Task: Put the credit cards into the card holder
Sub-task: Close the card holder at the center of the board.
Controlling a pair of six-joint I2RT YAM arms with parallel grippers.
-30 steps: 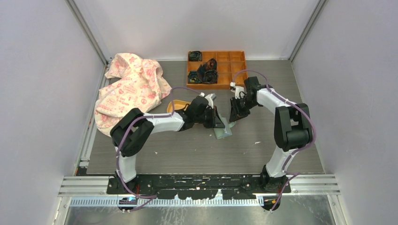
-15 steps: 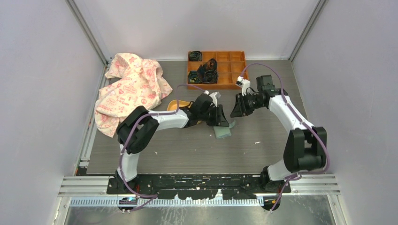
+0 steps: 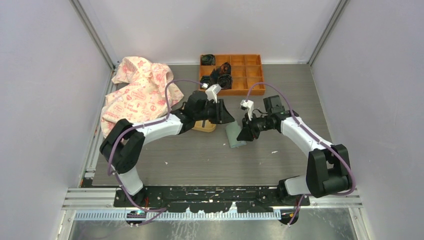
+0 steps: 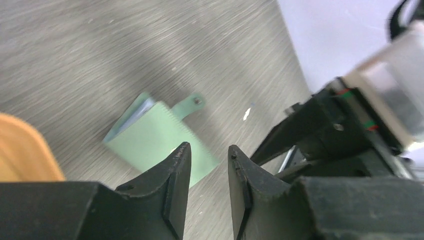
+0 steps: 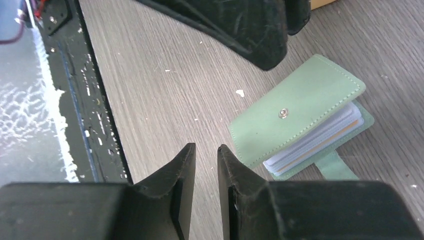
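The mint-green card holder [image 3: 234,135] lies folded on the table, snap flap out; it also shows in the left wrist view [image 4: 155,140] and the right wrist view [image 5: 295,117]. Whitish and orange card edges [image 5: 320,136] show stacked in its sleeves. I see no loose card on the table. My left gripper [image 3: 227,116] hovers just up-left of the holder, its jaws a narrow gap apart and empty. My right gripper [image 3: 245,134] sits at the holder's right edge, jaws almost together with nothing between them.
A yellow-orange dish [image 3: 204,126] sits under my left wrist, left of the holder. An orange compartment tray [image 3: 245,75] with dark items stands at the back. A patterned cloth [image 3: 140,92] lies at back left.
My left gripper has drawn back up and left off the holder, leaving it uncovered. My right gripper has come up and left to the holder's right edge.
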